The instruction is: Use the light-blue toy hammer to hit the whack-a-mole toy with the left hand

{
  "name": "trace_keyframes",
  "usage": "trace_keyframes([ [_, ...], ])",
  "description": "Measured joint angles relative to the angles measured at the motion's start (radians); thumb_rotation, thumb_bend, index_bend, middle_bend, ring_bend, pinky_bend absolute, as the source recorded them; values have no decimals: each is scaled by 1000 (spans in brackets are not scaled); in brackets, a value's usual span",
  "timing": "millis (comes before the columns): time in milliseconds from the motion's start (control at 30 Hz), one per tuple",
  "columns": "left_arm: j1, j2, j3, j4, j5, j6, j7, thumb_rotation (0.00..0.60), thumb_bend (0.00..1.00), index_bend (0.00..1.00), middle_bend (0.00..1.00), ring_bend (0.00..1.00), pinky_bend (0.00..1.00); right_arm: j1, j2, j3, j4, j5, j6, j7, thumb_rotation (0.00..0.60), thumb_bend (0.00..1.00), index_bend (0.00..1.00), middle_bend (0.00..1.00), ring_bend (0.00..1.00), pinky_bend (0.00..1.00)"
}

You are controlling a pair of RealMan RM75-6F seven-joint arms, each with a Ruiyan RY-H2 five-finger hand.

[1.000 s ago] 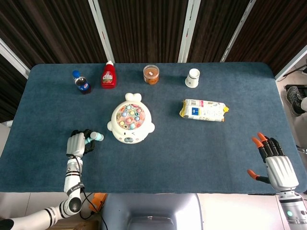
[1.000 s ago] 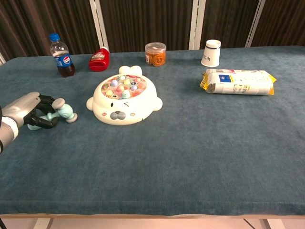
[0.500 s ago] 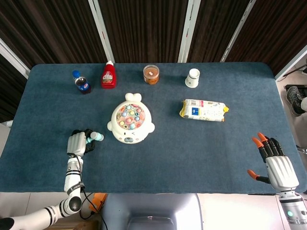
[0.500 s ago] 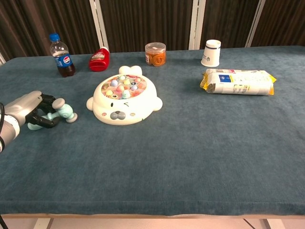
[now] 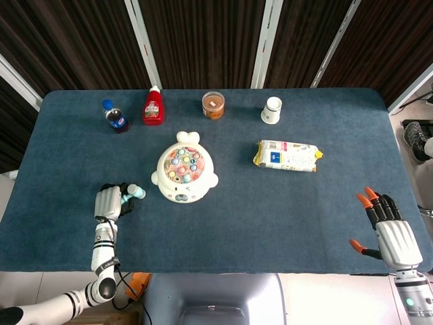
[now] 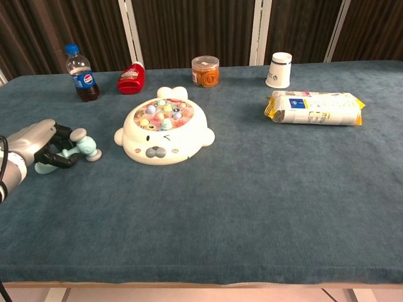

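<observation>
- One step looks done: the light-blue toy hammer [image 6: 75, 150] is in the left hand [image 6: 39, 146], whose dark fingers are curled around the handle, with the head sticking out toward the toy.
- The hammer sits low, at or just above the desk [image 6: 252, 201] near its left edge; whether it is lifted clear of the cloth I cannot tell from either view.
- The whack-a-mole toy [image 6: 165, 131], a white seal-shaped dish with coloured pegs on top, lies just beside the hammer head, toward the middle of the desk and apart from it.
- What is left, by my judgement, is the strike itself: raising the hammer, carrying it over the pegs and bringing it down on them.
- The right hand [image 5: 391, 230] hovers over the right front corner of the desk, fingers spread and holding nothing, well apart from the toy.
- Along the back edge stand a small cola bottle [image 6: 80, 72], a red ketchup bottle [image 6: 130, 78] lying on its side, a round jar [image 6: 205, 71] with orange contents and an upturned white paper cup [image 6: 279, 70].
- A yellow-and-white snack packet [image 6: 315, 108] lies flat toward the right edge, in front of the cup.
</observation>
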Motion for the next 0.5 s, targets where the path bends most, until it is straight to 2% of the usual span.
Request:
trace_keyframes([
  [133,2,6,3,-10,-12,-4,19,600,520,527,530,368,280,0,0,0,-1,0,-1,0,600,181,0,0,0,0],
  [267,4,7,3,-13,-21,4,34,600,629,578,592,431,429,0,0,0,-1,-1,-1,-1,600,181,0,0,0,0],
  [500,7,3,5,-11,-19,25,48,600,760,654,703,547,659,-1,-1,0,-1,-1,2,1,600,181,0,0,0,0],
])
